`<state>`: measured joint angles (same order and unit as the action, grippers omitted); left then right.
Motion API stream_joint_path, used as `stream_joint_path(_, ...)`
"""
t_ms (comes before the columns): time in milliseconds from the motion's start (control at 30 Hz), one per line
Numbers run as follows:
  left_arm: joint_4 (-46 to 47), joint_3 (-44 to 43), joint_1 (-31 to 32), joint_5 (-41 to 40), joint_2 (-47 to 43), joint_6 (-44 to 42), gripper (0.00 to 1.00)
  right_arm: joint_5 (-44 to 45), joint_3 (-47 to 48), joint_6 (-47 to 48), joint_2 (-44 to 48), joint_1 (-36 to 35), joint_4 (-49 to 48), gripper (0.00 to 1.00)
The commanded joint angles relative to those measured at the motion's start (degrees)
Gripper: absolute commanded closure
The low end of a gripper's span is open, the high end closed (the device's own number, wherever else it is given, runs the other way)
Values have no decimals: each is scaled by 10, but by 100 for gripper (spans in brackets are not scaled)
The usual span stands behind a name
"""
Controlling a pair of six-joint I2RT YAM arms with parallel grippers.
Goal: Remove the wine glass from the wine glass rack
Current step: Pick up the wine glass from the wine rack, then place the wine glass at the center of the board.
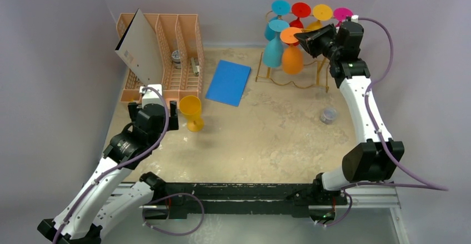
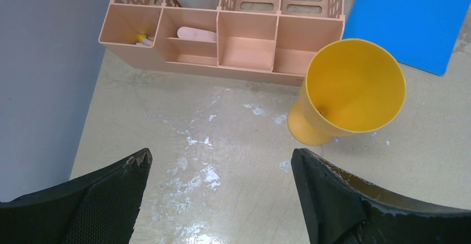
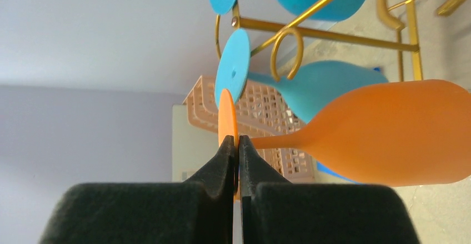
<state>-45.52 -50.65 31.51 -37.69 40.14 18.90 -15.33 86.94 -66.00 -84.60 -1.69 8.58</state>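
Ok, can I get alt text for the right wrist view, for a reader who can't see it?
The right pincer is shut on the flat foot of an orange glass, whose stem and bowl stretch off to the right. Behind it a blue glass hangs in the gold rack, with a peach organizer further back.

Top external: high behind the arm bases, looking down over the whole tabletop. Left wrist: close, steeply downward at the near-left yellow goblet and file organizer, both shared with the overhead view. Right wrist: close at the far-right wine glass rack, rolled sideways, facing left.
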Motion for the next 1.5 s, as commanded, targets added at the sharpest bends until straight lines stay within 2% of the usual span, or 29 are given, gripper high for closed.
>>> stream_joint_path(0,3,-9,-2,6,-13,2,5,-96,9,6,28,3,-36,100)
stream_joint_path(67,-11,-26,-2,26,-19,10,5,-134,0,8,34,4,-57,100)
stream_joint_path(133,-74,-101,-3,67,-17,41,5,-178,-1,16,39,4,-74,100)
stream_joint_path(200,-99,-162,-2,101,-17,41,1,-234,1,52,43,0,-73,100)
stream_joint_path(300,-92,-221,-3,199,1,12,0,-321,-12,95,51,-14,-73,100)
stream_joint_path(367,-94,-247,-3,293,31,16,0,-355,-31,130,58,-28,-55,100)
stream_joint_path(433,-75,-247,-2,403,68,32,2,-376,-52,166,68,-51,-27,100)
stream_joint_path(500,-39,-231,-2,481,91,53,5,-383,-81,201,83,-78,3,100)
stream_joint_path(700,109,-173,0,648,147,138,10,-380,-199,270,156,-151,16,100)
stream_joint_path(833,183,-142,17,659,159,177,11,-388,-249,319,190,-172,6,100)
stream_joint_path(933,206,-128,20,650,157,183,7,-409,-265,353,201,-178,-19,100)
stream_joint_path(1133,266,-101,21,684,165,202,9,-402,-308,383,201,-202,-123,100)
stream_joint_path(1233,293,-81,21,694,172,216,17,-410,-331,378,195,-220,-193,100)
stream_joint_path(1300,304,-75,23,705,180,216,29,-407,-345,373,191,-231,-235,100)
stream_joint_path(1467,317,-72,36,725,198,205,45,-420,-352,350,179,-246,-283,100)
